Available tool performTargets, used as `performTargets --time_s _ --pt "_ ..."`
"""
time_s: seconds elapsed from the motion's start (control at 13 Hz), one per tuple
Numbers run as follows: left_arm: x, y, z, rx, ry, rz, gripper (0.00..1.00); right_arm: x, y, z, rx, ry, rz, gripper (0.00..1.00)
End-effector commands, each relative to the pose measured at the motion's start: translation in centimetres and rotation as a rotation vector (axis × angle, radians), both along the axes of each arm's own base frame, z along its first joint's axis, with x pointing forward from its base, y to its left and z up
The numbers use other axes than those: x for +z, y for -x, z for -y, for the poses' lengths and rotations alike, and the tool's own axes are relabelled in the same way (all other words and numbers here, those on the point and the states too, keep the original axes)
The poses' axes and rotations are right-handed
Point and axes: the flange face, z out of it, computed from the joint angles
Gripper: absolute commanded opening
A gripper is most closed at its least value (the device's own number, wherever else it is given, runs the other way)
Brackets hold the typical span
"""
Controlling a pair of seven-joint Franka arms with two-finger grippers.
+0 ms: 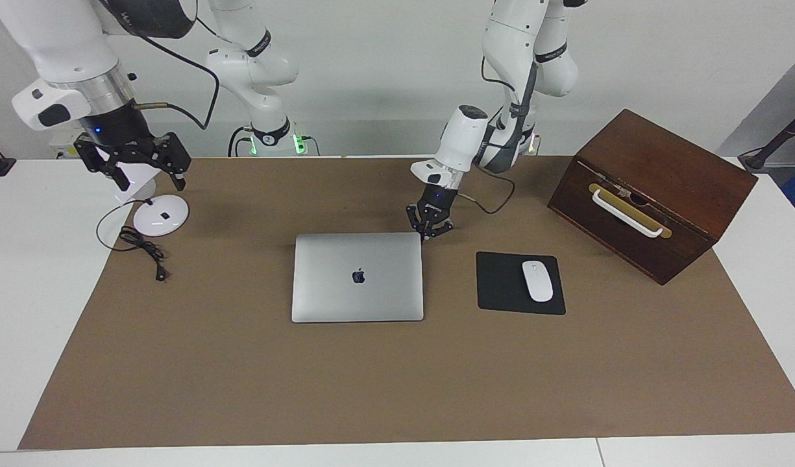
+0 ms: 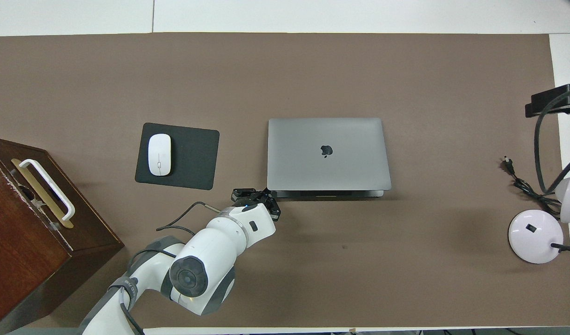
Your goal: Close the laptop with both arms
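Note:
The silver-grey laptop (image 1: 357, 277) lies mid-table on the brown mat with its lid down and the apple logo facing up. In the overhead view (image 2: 329, 153) a thin strip of its base shows under the lid's edge nearer to the robots. My left gripper (image 1: 429, 231) is low and shut on nothing, at the laptop's corner nearer to the robots on the left arm's side; it also shows in the overhead view (image 2: 259, 199). My right gripper (image 1: 134, 165) is open and empty, raised farther from the robots than the white lamp base (image 1: 161, 215), well away from the laptop.
A black mouse pad (image 1: 501, 285) with a white mouse (image 1: 537, 281) lies beside the laptop toward the left arm's end. A dark wooden box (image 1: 650, 194) with a white handle stands past it. A black cable (image 1: 141, 250) trails from the lamp.

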Motion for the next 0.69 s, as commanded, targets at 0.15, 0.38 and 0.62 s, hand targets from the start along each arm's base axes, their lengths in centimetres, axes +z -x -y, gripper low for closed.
performTargets --time_s 0.15,0.38,0.62 --pt "3.1 0.5 -2.2 0.022 -0.035 -0.102 0.00 0.2 0.8 -1.1 0.056 -0.006 -0.004 1.00" --pt "5.3 -0.2 -3.1 0.029 -0.050 -0.148 0.00 0.2 0.8 -1.8 0.068 -0.006 -0.002 1.00" --pt "6.7 -1.2 -4.1 0.044 -0.062 -0.186 0.00 0.6 0.8 -2.5 0.082 -0.006 0.009 1.00"
